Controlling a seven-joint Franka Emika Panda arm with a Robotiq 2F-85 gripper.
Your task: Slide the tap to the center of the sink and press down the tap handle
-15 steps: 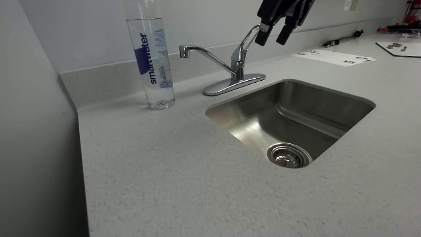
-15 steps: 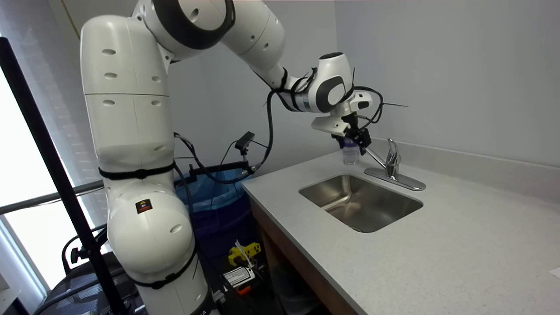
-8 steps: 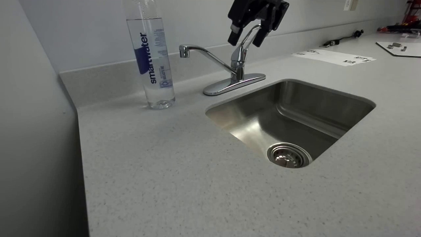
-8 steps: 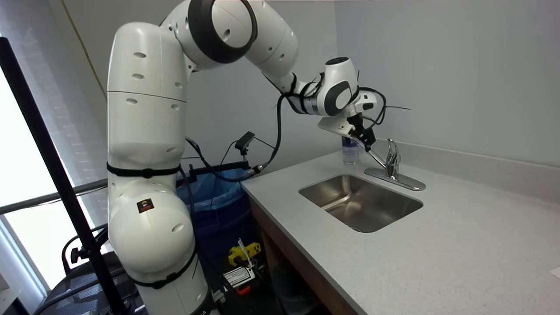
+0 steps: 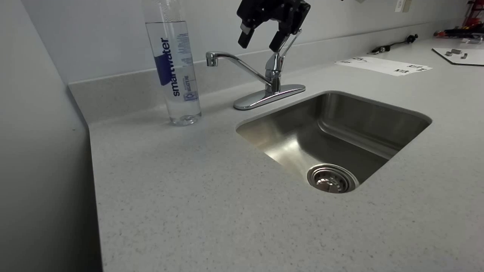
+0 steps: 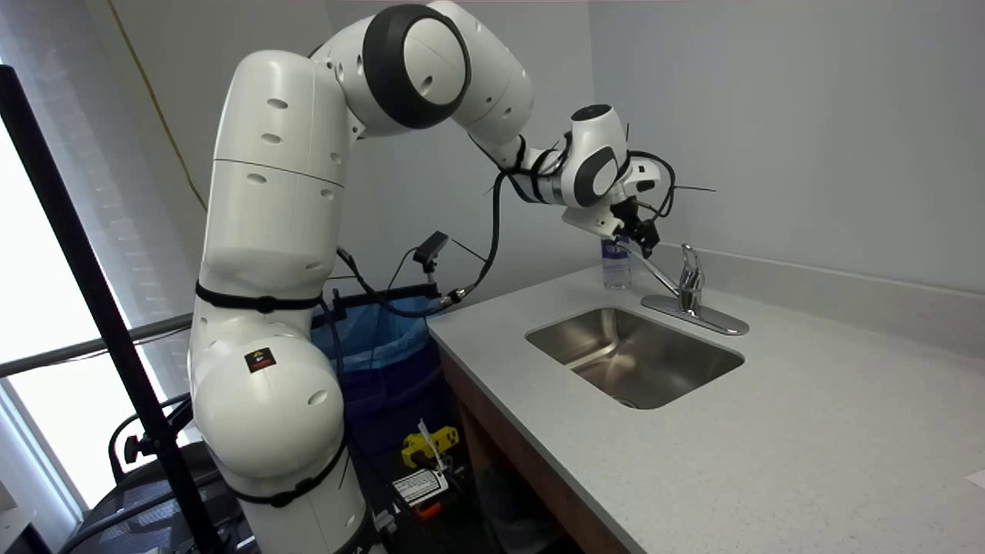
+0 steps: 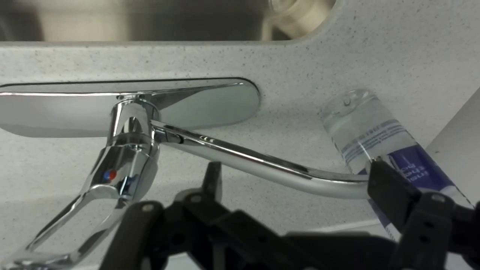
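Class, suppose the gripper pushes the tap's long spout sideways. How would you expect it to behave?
The spout is probably stiff, being a metallic-looking tube. Its mirror-like finish suggests a slippery surface. Pushed sideways, it might swivel, since one end joins the tap's body and the outer end hangs free.

Soft light covers the counter; in an exterior view a window at left glares white. A bright sheen marks the sink, the tap glints, and the wrist view blurs the dark gripper.
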